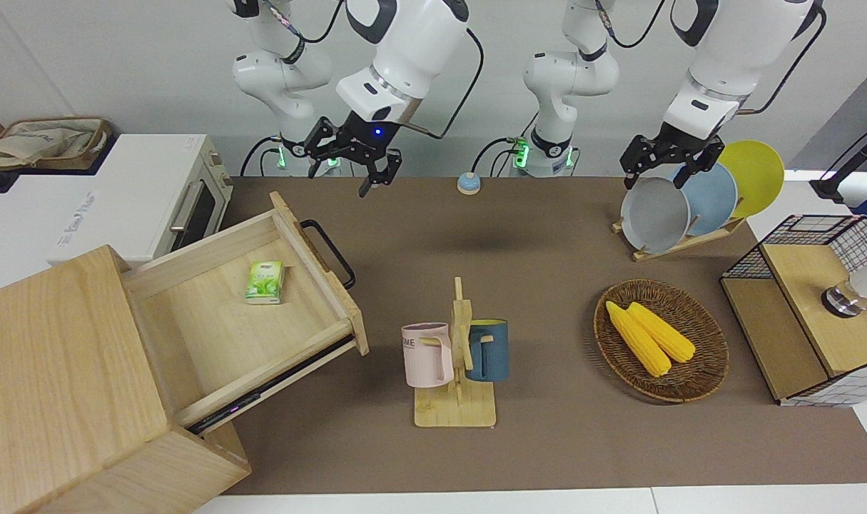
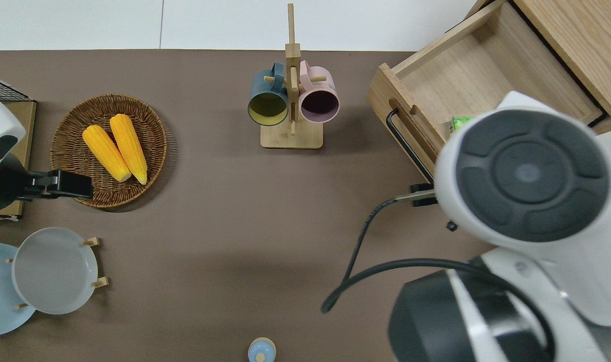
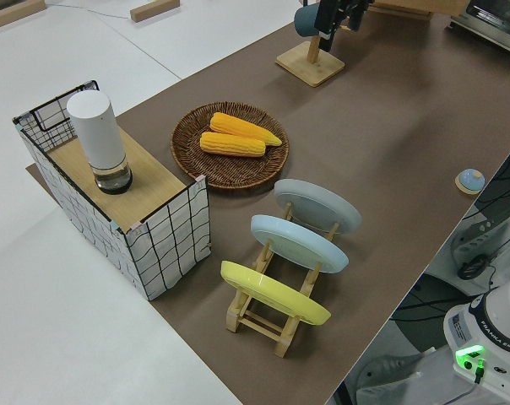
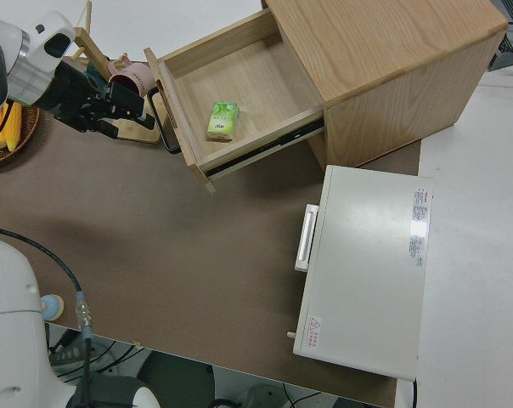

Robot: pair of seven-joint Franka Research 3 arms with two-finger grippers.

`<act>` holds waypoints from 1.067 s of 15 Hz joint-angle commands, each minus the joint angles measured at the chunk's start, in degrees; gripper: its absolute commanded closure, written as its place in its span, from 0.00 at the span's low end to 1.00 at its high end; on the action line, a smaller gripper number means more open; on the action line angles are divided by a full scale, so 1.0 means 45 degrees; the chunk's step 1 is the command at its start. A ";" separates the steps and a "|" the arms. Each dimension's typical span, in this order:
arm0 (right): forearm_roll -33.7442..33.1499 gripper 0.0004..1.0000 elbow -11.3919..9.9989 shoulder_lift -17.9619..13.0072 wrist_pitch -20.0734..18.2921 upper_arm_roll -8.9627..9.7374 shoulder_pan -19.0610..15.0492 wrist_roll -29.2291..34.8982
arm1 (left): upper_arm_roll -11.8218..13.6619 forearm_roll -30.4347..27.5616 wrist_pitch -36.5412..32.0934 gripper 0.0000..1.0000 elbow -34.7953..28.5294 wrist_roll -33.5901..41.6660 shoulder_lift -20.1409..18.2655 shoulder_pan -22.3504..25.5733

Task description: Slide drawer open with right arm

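The drawer [image 1: 226,328] stands pulled far out of the pale wooden cabinet [image 1: 48,371], its black loop handle [image 1: 330,250] free. It also shows in the overhead view [image 2: 466,75] and the right side view [image 4: 248,93]. A green tissue pack [image 1: 265,282] lies inside it. My right gripper [image 1: 340,178] is open and empty, raised in the air clear of the handle. It also shows in the right side view [image 4: 131,115]. The overhead view hides it under the arm. My left arm is parked, its gripper [image 1: 656,175] open.
A white toaster oven [image 1: 140,200] stands beside the cabinet, nearer to the robots. A mug rack [image 1: 456,357], a corn basket [image 1: 661,343], a plate rack [image 1: 690,200], a wire-mesh box [image 1: 811,307] and a small blue bell [image 1: 468,184] stand on the brown table.
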 commanded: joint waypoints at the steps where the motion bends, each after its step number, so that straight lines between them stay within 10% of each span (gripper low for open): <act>1: 0.1569 0.01 -0.1238 -0.1137 0.0914 -0.0643 -0.0717 -0.1182 | 0.0037 0.0162 -0.0183 0.00 0.0028 0.0019 -0.0106 -0.0029; 8: 0.3914 0.01 -0.1923 -0.1704 0.1267 -0.2168 -0.1185 -0.3036 | 0.0037 0.0162 -0.0183 0.00 0.0028 0.0019 -0.0106 -0.0029; 16: 0.5538 0.01 -0.3151 -0.2387 0.2125 -0.1701 -0.3411 -0.4267 | 0.0037 0.0162 -0.0163 0.00 0.0028 0.0019 -0.0106 -0.0029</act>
